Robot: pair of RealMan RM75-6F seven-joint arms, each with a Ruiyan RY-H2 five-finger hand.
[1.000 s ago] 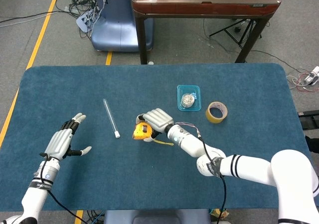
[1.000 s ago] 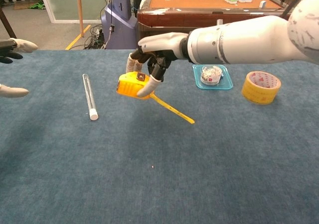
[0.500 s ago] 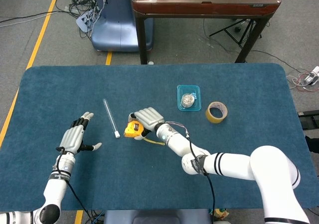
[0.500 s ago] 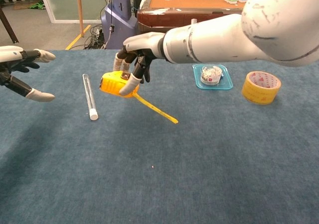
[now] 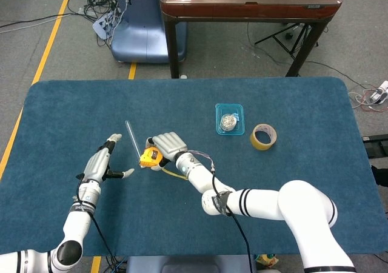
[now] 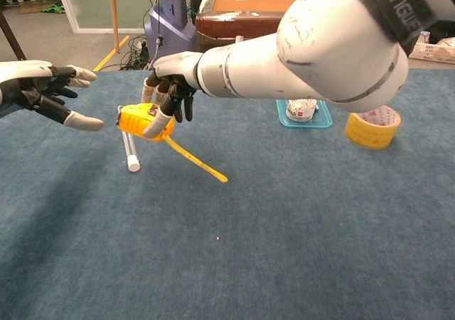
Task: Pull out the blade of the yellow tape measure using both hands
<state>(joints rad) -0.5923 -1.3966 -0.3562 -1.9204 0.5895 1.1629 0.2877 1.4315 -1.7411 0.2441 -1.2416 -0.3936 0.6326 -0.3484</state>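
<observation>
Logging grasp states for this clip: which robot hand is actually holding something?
The right robot hand: its fingers wrap the yellow tape measure, lifted with the blade trailing out. The left robot hand is open and holds nothing.

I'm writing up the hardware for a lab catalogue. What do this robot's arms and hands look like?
Both arms are glossy white tubes with black bands at the joints. The right arm bears a black strap with pale lettering near the top of the chest view. The left hand and right hand have silver-grey backs, black segments in the fingers and pale tips. A thin cable runs along each forearm.
</observation>
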